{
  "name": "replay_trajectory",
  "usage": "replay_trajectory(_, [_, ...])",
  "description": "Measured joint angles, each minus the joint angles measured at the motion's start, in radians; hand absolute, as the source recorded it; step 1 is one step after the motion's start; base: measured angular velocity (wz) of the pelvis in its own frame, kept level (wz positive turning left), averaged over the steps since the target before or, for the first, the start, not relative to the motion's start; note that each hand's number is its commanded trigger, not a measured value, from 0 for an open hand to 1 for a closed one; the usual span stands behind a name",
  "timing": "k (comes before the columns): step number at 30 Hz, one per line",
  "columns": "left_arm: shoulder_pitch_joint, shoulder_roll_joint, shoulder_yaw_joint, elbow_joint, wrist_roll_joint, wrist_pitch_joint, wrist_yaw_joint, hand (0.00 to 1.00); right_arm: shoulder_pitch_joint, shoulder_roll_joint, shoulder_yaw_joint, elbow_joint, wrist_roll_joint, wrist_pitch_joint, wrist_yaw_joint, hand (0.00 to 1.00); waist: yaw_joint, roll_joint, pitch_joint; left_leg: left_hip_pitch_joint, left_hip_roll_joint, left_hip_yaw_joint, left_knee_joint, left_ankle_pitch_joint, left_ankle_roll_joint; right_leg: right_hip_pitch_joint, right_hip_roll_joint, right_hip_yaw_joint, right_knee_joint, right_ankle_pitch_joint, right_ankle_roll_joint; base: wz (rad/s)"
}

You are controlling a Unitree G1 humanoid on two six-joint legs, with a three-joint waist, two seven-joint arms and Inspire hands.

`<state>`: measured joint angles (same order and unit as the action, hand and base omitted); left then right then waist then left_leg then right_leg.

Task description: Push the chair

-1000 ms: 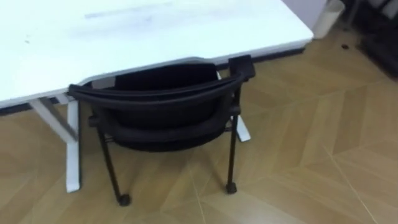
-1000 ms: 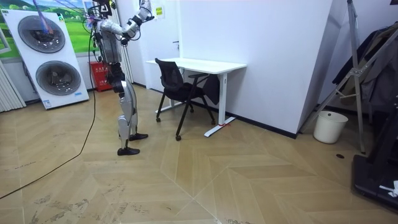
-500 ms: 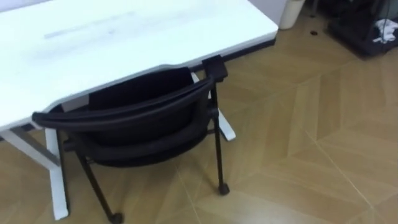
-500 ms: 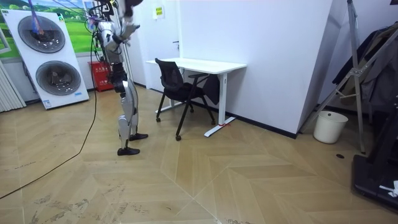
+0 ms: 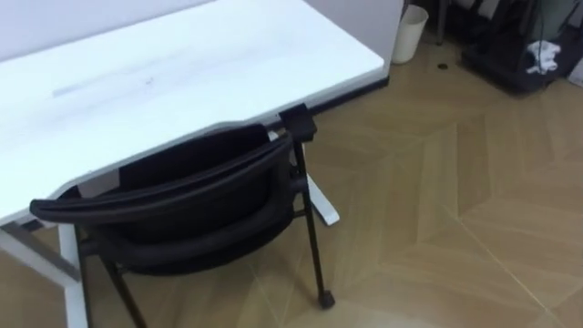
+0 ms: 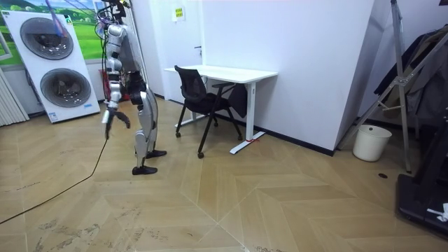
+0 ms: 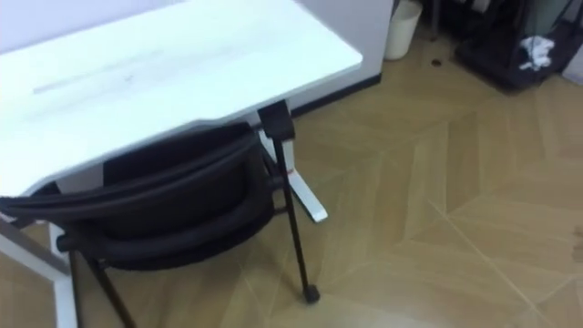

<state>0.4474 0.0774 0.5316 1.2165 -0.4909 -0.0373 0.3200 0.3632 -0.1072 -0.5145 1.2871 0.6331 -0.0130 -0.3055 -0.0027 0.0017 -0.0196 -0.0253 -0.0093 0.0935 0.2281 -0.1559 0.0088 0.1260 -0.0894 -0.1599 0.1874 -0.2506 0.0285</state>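
The chair stands at the white tabletop, seat partly under its near edge. Its backrest faces the robot and runs left to right, low and left in the eye views. In the room view the robot stands behind it, well apart. The right hand, judged so by the body, hangs low, away from the chair. Its fingers are open. The chair's left legs are cut off.

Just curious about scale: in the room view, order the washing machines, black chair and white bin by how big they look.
Largest: washing machines
Then: black chair
Smallest: white bin
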Motion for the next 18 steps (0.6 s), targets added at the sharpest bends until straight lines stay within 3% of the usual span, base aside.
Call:
replay_trajectory(2, [-0.053, 0.000, -0.107, 0.019, 0.064, 0.048, -0.051, 0.00, -0.082, -0.003, 0.055, 0.008, -0.098, 0.025, 0.019, 0.00, -0.007, 0.006, 0.0040, 0.000, -0.003, 0.003, 0.010, -0.001, 0.006, 0.002, 0.003, 0.006, 0.000, 0.004, 0.001, -0.03])
replay_trajectory(4, [-0.150, 0.018, -0.240, 0.018, 0.142, 0.083, -0.111, 0.00, -0.191, -0.006, 0.176, 0.003, -0.196, 0.037, 0.063, 0.00, -0.020, 0.007, 0.0092, -0.001, -0.003, 0.001, 0.009, 0.001, 0.006, 0.002, 0.006, 0.003, -0.001, 0.007, 0.002, 0.00])
replay_trajectory(6, [-0.220, 0.033, -0.343, 0.011, 0.182, 0.082, -0.152, 0.00, -0.248, -0.010, 0.267, -0.007, -0.251, 0.034, 0.104, 0.00, -0.022, 0.006, 0.0110, -0.001, -0.003, 0.001, 0.007, 0.003, 0.006, 0.001, 0.006, 0.004, -0.002, 0.008, 0.002, 0.00])
replay_trajectory(9, [-0.298, 0.037, -0.442, -0.051, 0.211, 0.077, -0.210, 0.00, -0.289, -0.020, 0.364, -0.023, -0.299, 0.035, 0.165, 0.00, -0.026, 0.002, 0.0136, -0.002, -0.007, 0.003, 0.001, 0.003, 0.007, 0.000, 0.004, 0.004, -0.011, 0.010, 0.002, 0.00])
replay_trajectory(12, [-0.306, 0.037, -0.479, -0.118, 0.211, 0.074, -0.265, 0.00, -0.288, -0.020, 0.388, -0.043, -0.362, 0.038, 0.218, 0.00, -0.036, -0.010, 0.0187, -0.002, -0.011, 0.015, -0.011, 0.004, 0.009, -0.006, 0.002, 0.009, -0.018, 0.012, 0.002, -0.07])
replay_trajectory(13, [-0.308, 0.036, -0.481, -0.125, 0.209, 0.074, -0.287, 0.00, -0.284, -0.019, 0.399, -0.044, -0.369, 0.038, 0.237, 0.00, -0.042, -0.014, 0.0263, -0.002, -0.012, 0.018, -0.015, 0.003, 0.009, -0.009, 0.001, 0.012, -0.019, 0.012, 0.002, -0.06])
replay_trajectory(18, [-0.315, 0.027, -0.499, -0.105, 0.209, 0.074, -0.336, 0.00, -0.264, 0.001, 0.415, -0.034, -0.359, 0.047, 0.308, 0.00, -0.044, -0.016, 0.0281, -0.014, -0.011, 0.017, -0.017, 0.001, 0.008, -0.024, 0.001, 0.008, -0.016, 0.018, -0.004, -0.01])
